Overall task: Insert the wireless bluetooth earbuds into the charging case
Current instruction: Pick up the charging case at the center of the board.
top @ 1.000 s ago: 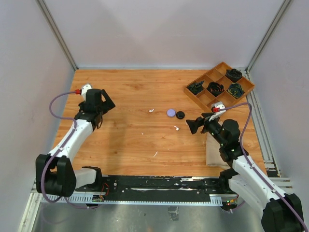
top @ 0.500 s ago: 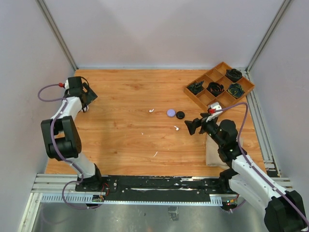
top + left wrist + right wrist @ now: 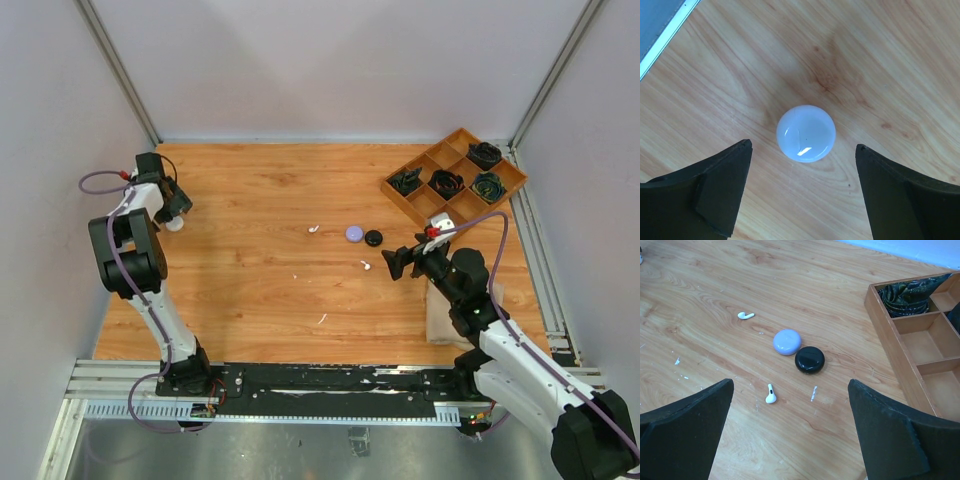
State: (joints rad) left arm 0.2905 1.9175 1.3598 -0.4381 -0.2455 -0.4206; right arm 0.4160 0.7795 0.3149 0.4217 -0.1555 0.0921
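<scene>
A white round case (image 3: 806, 133) lies on the wood between the tips of my open, empty left gripper (image 3: 803, 150). In the top view this gripper (image 3: 170, 210) is at the far left of the table, over the case (image 3: 176, 224). My right gripper (image 3: 790, 385) is open and empty above a white earbud (image 3: 770, 394). A second white earbud (image 3: 745, 315) lies farther off. A lavender round case (image 3: 787, 341) and a black round case (image 3: 809, 359) lie side by side, both shut. From above, my right gripper (image 3: 395, 262) is just right of the near earbud (image 3: 366, 265).
A wooden compartment tray (image 3: 421, 200) with dark coiled items stands at the back right; its wall shows in the right wrist view (image 3: 889, 340). A thin white sliver (image 3: 813, 393) lies by the black case. A beige sheet (image 3: 440, 315) lies under my right arm. The table's left rail (image 3: 665, 37) is close.
My left arm has moved left and down, and now sits over the white round case. My right gripper has stayed put near the near earbud.
</scene>
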